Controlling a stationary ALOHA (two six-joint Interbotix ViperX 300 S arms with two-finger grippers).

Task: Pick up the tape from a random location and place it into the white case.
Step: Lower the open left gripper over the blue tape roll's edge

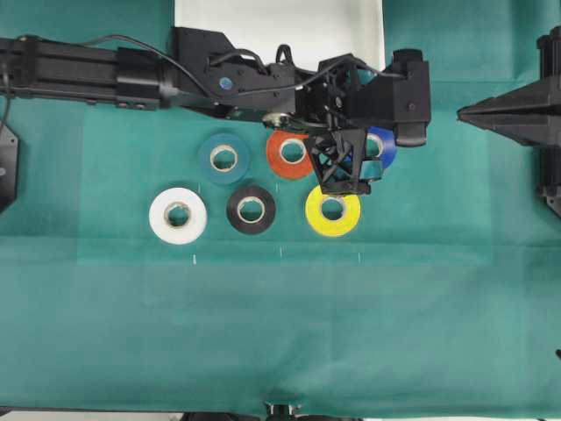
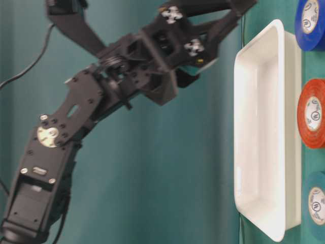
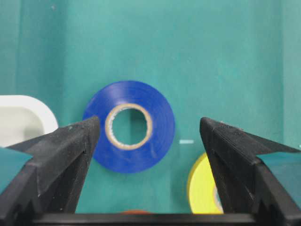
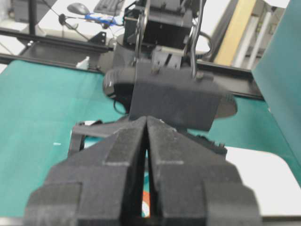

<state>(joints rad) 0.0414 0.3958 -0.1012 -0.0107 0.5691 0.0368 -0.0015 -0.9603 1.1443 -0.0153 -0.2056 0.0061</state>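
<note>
My left tool is hanging wide open over the tape — a light, stiff, smooth roll. I am judging that gripping across its outer edge is best.

A green cloth-covered table is carrying the white case at the far edge and, nearer, six rolls: teal, orange, the tape, white, black, yellow.

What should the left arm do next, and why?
Probably lower straight down onto the tape. The left gripper is open, its fingers either side of the roll in the wrist view, nothing held yet. Watch the yellow roll close by the other finger.
</note>
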